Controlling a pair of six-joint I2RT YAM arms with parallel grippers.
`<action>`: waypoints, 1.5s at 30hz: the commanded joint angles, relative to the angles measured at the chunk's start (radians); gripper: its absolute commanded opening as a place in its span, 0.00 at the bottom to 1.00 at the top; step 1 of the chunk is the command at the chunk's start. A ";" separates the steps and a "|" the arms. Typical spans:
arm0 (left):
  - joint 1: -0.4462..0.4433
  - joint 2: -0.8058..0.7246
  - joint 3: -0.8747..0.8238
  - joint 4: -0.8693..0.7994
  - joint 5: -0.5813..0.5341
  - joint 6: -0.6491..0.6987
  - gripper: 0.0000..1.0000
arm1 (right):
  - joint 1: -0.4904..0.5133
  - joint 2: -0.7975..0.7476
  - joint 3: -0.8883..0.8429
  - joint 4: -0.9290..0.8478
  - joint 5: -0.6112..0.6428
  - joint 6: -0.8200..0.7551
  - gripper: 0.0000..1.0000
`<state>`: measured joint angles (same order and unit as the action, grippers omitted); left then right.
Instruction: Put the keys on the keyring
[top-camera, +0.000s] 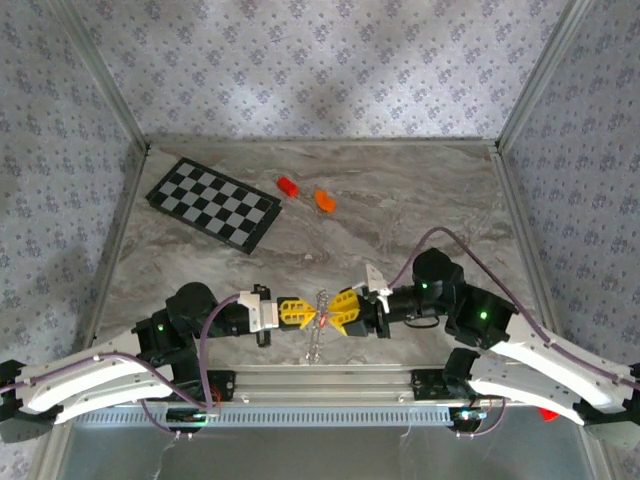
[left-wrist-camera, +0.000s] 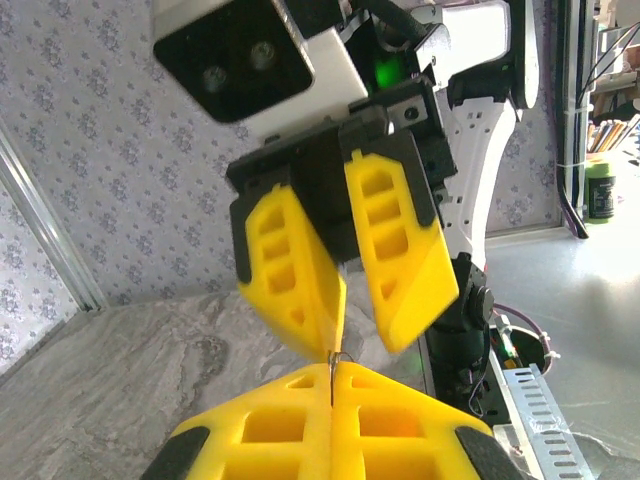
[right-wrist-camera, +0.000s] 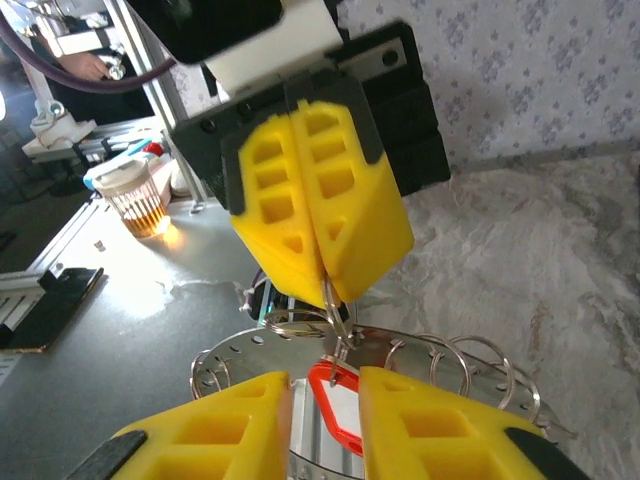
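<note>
Grey marbled table (top-camera: 400, 220), patterned wallpaper walls (top-camera: 320, 60), checkered board (top-camera: 212, 203) back left, left claw (top-camera: 310, 315) clamped tight on the keyring (top-camera: 316, 340) near the front edge, right claw (top-camera: 331, 314) facing it, slightly parted, red-headed key (right-wrist-camera: 335, 400) between its fingers, grip unclear

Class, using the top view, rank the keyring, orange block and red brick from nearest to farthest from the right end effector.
1. keyring, beside the right end effector tips.
2. orange block, farther back.
3. red brick, back, just left.

Red-headed key (right-wrist-camera: 320, 390), silvery keyring (right-wrist-camera: 230, 350), checkered board (top-camera: 213, 203) (black and grey), grey marbled table (top-camera: 400, 200).
</note>
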<state>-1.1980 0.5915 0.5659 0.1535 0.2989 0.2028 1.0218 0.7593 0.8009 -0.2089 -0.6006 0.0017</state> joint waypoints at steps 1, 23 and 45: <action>0.001 -0.007 0.006 0.043 -0.003 0.020 0.00 | 0.007 0.025 0.022 0.008 -0.028 0.030 0.27; 0.001 -0.005 0.003 0.039 0.002 0.018 0.00 | 0.006 -0.002 0.005 0.034 -0.032 0.023 0.13; 0.000 -0.012 0.012 0.040 0.009 0.016 0.00 | -0.021 0.050 0.012 -0.027 -0.034 0.007 0.00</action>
<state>-1.1980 0.5915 0.5655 0.1478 0.2993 0.2100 1.0111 0.8017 0.8009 -0.2054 -0.6186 0.0181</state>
